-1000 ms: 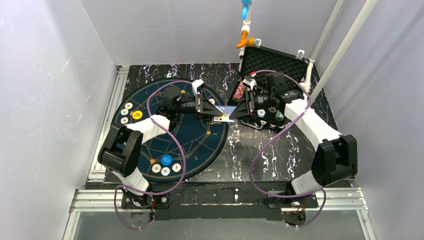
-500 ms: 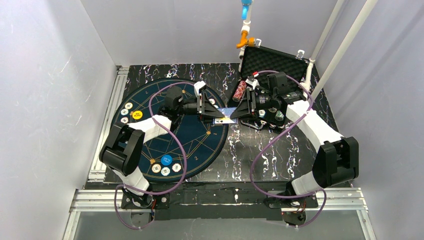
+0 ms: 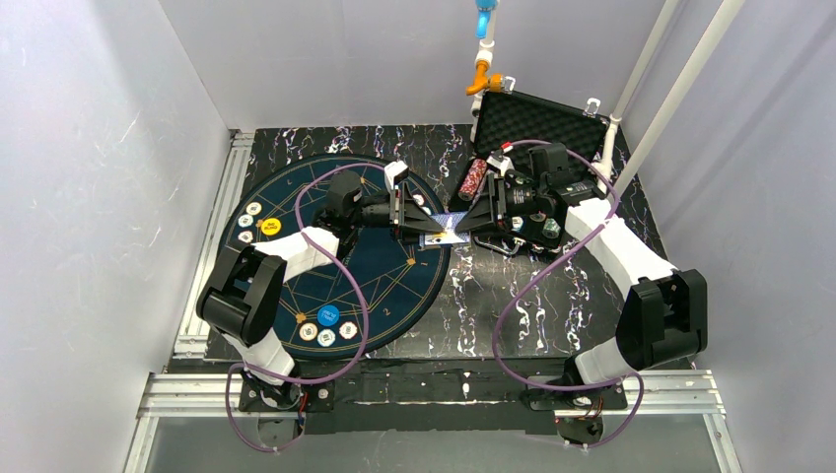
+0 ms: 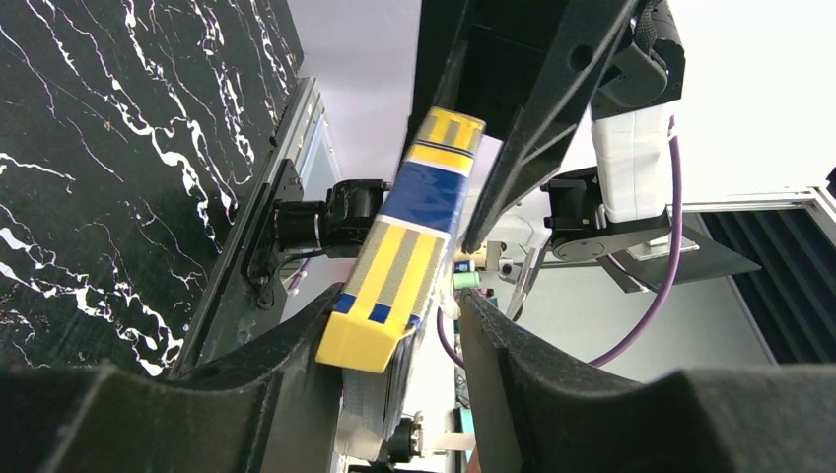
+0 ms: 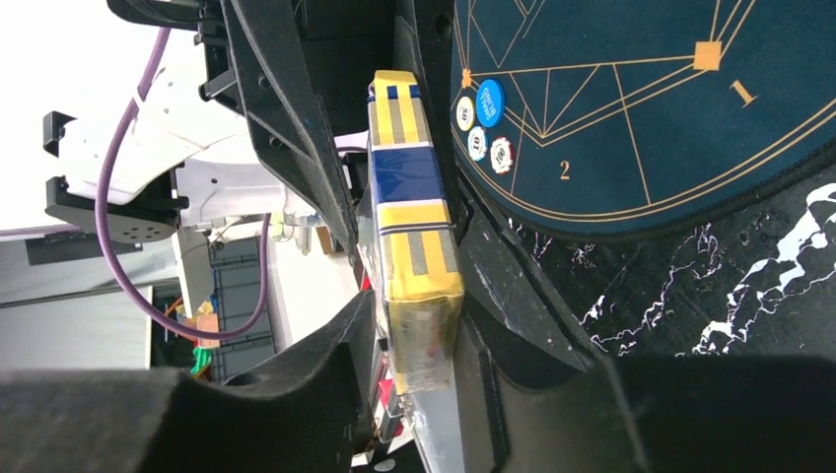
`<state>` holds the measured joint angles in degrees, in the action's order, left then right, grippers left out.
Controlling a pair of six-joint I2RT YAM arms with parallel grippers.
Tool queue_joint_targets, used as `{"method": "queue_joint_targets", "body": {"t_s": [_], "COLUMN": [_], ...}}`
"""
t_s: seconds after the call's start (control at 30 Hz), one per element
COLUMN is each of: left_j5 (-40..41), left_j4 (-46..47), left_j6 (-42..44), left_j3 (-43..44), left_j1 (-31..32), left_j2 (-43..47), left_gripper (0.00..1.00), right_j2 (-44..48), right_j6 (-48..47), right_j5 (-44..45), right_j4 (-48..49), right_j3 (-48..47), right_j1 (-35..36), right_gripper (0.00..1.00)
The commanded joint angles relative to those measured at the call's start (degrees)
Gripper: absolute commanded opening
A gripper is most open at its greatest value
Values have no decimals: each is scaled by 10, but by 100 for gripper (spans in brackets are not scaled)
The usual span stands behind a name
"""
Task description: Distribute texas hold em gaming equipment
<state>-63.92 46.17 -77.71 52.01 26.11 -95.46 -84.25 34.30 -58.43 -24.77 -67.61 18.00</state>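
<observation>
Holds the yellow-and-blue card box [image 5: 414, 227] aloft, just over the right rim of the mat [image 3: 389, 286]. Pins one end between the fingers of the right gripper [image 3: 459, 227]. Flanks the other end with the left gripper [image 3: 424, 230]; cannot tell whether clamped.

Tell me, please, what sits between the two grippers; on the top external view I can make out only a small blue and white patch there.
Observer: It is a card pack banded yellow, blue and grey. The right wrist view shows it lying lengthwise between the fingers of the right gripper.
Operator: Thank you. Does its other end reach into the left gripper?
Observer: Yes. The left wrist view shows its yellow end between the fingers of the left gripper, set at a slant to them.
</observation>
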Motion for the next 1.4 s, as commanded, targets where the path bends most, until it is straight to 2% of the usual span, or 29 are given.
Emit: {"method": "queue_joint_targets", "body": {"t_s": [0.0,0.03,0.07,0.1,0.17,0.23,0.27,0.33,0.37,0.4,0.43,0.5,0.57,0.6,0.63,0.67,0.7,0.77,0.83,0.87,0.9,0.93,1.0,1.07,1.1,1.17,1.23,1.37], "left_j5": [-16,-16,-16,-16,-16,-16,-16,-16,-16,-16,-16,-16,-16,-16,-16,-16,-16,-15,-15,-15,-15,-15,-15,-14,-14,-14,-15,-15], "left_j4": [10,10,10,10,10,10,10,10,10,10,10,10,10,10,10,10,10,10,10,10,10,10,11,10,10,10,10,10], "left_j6": [-2,-2,-2,-2,-2,-2,-2,-2,-2,-2,-2,-2,-2,-2,-2,-2,-2,-2,-2,-2,-2,-2,-2,-3,-3,-3,-3,-3], "left_j3": [13,13,12,13,13,13,12,12,13,14,14,14,15,16,16,17,17,17,17,17,18,19,18,18,18,18,19,20], "left_j1": [3,3,3,3,4,4,4,5,5,5,5,6,6,7,6,7,7,7,8,8,8,8,8,8,8,9,9,10], "left_j2": [4,4,4,4,4,3,3,2,3,3,2,2,0,0,0,-1,-1,-2,-4,-5,-6,-5,-6,-7,-6,-7,-8,-10], "left_gripper": [42,41,41,41,42,42,40,38,38,40,41,42,42,42,42,43,43,43,43,43,43,43,43,41,40,39,40,42], "right_j2": [17,17,18,17,19,19,20,22,23,23,23,22,23,22,24,24,22,22,21,22,22,23,21,21,21,22,22,22], "right_j6": [8,9,9,9,10,6,8,6,6,6,0,4,1,1,1,0,0,4,3,4,4,3,3,5,6,5,8,11], "right_j5": [-14,-11,-9,-7,-4,-14,-10,-7,-3,3,1,-8,-14,-18,-12,-7,-9,-7,-13,-12,-4,-2,-3,-5,-6,0,-10,-3], "right_j4": [28,28,26,25,24,28,28,25,23,19,15,22,23,28,26,21,20,22,23,24,22,16,20,21,22,20,27,26], "right_j3": [3,3,3,4,4,7,8,9,11,10,8,12,14,15,13,12,11,13,13,13,12,11,12,13,14,15,20,20], "right_j1": [-4,-4,-6,-6,-7,-6,-7,-9,-9,-10,-11,-12,-13,-13,-14,-15,-15,-15,-16,-16,-17,-18,-17,-18,-18,-20,-20,-21], "right_gripper": [37,40,51,54,52,38,39,40,45,57,57,48,25,18,19,31,34,38,34,38,54,62,59,35,28,35,26,36]}}
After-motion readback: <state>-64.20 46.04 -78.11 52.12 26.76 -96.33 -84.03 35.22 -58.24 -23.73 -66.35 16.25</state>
